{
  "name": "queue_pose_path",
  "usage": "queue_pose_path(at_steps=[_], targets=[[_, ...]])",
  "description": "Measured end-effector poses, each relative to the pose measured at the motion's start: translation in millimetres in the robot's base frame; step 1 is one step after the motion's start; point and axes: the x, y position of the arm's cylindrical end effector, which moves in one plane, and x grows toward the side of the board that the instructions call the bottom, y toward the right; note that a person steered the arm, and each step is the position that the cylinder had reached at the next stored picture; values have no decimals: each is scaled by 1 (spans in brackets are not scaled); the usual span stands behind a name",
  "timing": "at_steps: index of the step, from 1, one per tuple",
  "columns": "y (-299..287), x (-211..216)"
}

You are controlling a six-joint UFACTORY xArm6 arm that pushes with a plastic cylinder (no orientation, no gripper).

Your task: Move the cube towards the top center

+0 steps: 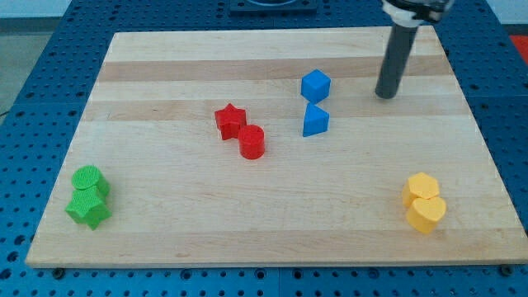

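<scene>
A blue cube [315, 85] sits right of the board's centre, toward the view's top. A blue wedge-like block [315, 120] lies just below it, nearly touching. My tip [384, 96] rests on the board to the right of the blue cube, with a clear gap between them. The dark rod rises from it to the view's top right.
A red star [231, 120] and a red cylinder [252, 142] sit near the centre. A green cylinder [88, 179] and green star [90, 209] are at the bottom left. Two yellow blocks [422, 187] [426, 213] are at the bottom right. The wooden board [165, 74] lies on a blue perforated table.
</scene>
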Motion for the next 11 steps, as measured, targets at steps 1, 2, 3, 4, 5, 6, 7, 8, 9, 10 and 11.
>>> queue_pose_path(at_steps=[1, 2, 3, 4, 5, 6, 7, 8, 9, 10, 11], targets=[[-41, 0], [-47, 0], [-47, 0], [-45, 1], [-63, -1], [-129, -10], [-114, 22], [-140, 1], [-194, -39], [-191, -38], [-152, -38]])
